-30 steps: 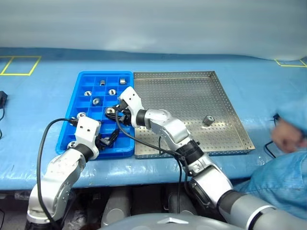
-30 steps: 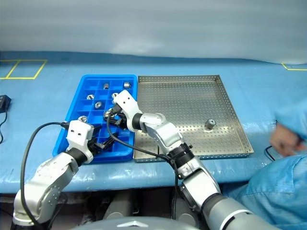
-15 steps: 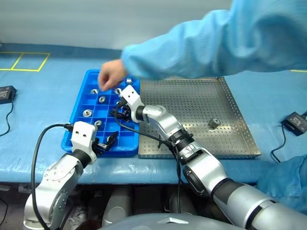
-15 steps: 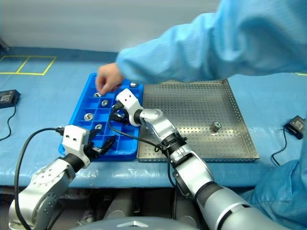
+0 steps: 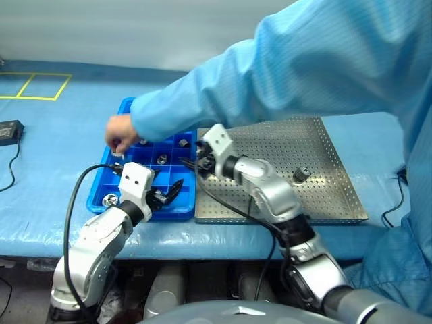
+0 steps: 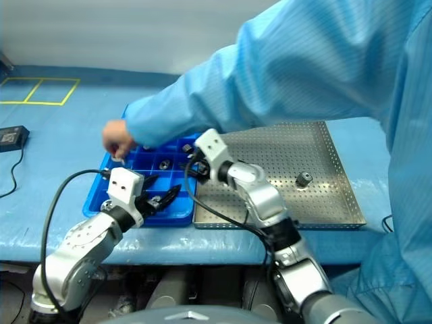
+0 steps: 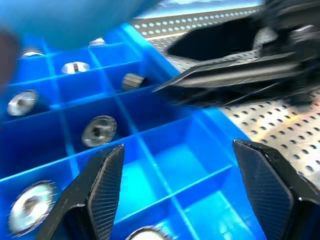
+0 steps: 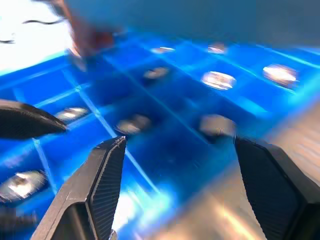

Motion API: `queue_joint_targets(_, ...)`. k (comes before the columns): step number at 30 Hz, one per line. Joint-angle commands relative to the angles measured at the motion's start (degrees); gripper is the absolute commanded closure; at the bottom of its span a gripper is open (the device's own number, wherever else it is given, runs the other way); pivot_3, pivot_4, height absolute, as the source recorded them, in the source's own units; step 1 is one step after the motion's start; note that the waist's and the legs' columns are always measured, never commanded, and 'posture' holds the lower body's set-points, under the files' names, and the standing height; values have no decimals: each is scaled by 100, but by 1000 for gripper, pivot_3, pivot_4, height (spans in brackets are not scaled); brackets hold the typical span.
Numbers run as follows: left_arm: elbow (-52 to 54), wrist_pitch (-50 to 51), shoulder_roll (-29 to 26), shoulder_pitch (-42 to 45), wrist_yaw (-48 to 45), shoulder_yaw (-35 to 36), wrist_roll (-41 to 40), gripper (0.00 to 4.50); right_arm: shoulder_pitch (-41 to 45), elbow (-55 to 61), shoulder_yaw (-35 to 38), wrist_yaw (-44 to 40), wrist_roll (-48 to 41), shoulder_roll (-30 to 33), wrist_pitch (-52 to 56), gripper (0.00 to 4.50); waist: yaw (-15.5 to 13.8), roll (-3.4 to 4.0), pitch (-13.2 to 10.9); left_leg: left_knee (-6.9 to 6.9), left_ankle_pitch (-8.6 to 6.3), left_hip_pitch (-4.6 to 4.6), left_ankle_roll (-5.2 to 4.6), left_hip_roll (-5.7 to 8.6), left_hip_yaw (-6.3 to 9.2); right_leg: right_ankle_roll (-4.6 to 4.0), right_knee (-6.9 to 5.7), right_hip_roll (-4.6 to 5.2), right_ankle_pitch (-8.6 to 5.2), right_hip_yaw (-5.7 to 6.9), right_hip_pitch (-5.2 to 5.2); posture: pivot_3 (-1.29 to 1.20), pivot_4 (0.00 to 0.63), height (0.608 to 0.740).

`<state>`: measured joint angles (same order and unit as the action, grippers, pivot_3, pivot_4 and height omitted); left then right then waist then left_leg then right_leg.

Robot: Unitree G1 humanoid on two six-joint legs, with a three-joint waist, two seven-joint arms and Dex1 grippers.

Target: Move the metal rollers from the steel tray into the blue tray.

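Observation:
One metal roller [image 5: 301, 173] lies on the perforated floor of the steel tray [image 5: 317, 196], towards its right side. The blue tray [image 5: 155, 216] adjoins it on the left, and several rollers [image 7: 99, 131] rest in its compartments. My right gripper [image 5: 191, 163] hovers open and empty over the seam between the two trays, its fingers pointing at the blue tray. Above the blue tray's near right corner my left gripper [image 5: 169, 194] is open, with nothing between its fingers. A person's hand [image 5: 120, 135] reaches over the blue tray's far left compartments.
The person's blue sleeve [image 5: 270, 74] stretches across the steel tray's far side, and their body fills the right edge. A black device [image 5: 8, 128] with a cable lies at the far left, near yellow tape marks [image 5: 40, 86]. Blue sheeting covers the table.
My right gripper has opened and swung right, from inside the blue tray to the seam. The person's arm came in and its hand moved to the tray's left. The camera shifted.

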<state>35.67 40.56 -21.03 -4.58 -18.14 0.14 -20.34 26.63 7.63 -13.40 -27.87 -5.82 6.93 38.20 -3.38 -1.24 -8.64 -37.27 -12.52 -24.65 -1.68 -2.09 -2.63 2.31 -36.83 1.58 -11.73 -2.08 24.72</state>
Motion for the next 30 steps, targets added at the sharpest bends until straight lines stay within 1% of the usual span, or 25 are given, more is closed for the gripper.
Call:
queue_joint_targets(1, -135, -250, 48, 222, -148, -115, -1, 736, -311, 1086, 445, 515, 129, 256, 626, 869, 64, 0, 0, -1, 0, 0, 0, 0, -1, 0, 0, 0, 0, 0, 0, 74, 150, 740)
queue_joint_targets(3, -316, -318, 69, 356, -246, -220, 11, 736, -583, 1446, 634, 826, 280, 422, 936, 869, 127, 0, 1, 0, 0, 1, 0, 1, -4, 0, 2, 0, 0, -3, -1, 41, 150, 740)
queue_joint_targets(5, -493, -378, 82, 499, -334, -311, 22, 736, -782, 1633, 843, 1087, 311, 437, 1204, 869, 201, 0, 1, 0, 0, 1, 0, 2, -7, 1, 2, -1, 0, -4, 0, 1, 150, 740)
queue_joint_targets(9, -811, -485, 112, 848, -497, -526, 61, 736, -1067, 1454, 1140, 1814, 678, 415, 1511, 869, 371, 0, 1, -4, 0, 1, -1, 3, -11, 2, 1, -7, 0, -10, -1, -53, 150, 740)
queue_joint_targets(13, -1068, -576, 133, 1146, -605, -682, 103, 736, -1139, 1373, 1322, 2357, 896, 270, 1448, 869, 519, 0, 1, -8, 1, 3, -2, 5, -14, 9, -1, -9, 4, -19, -1, -80, 150, 740)
queue_joint_targets(21, -1512, -728, 321, 1464, -594, -820, 286, 736, -1184, 1437, 1435, 2576, 933, 159, 1451, 869, 714, 1, 2, -9, 1, 5, -3, 5, -14, 26, -2, -21, 8, -34, -3, -107, 150, 740)
queue_joint_targets(30, -2478, -1023, 872, 2070, -365, -1257, 849, 736, -1551, 1954, 1355, 2454, 739, 65, 1541, 869, 791, 3, 4, -20, 0, 4, -10, 5, -16, 54, -1, -20, 6, -51, -8, -177, 150, 740)
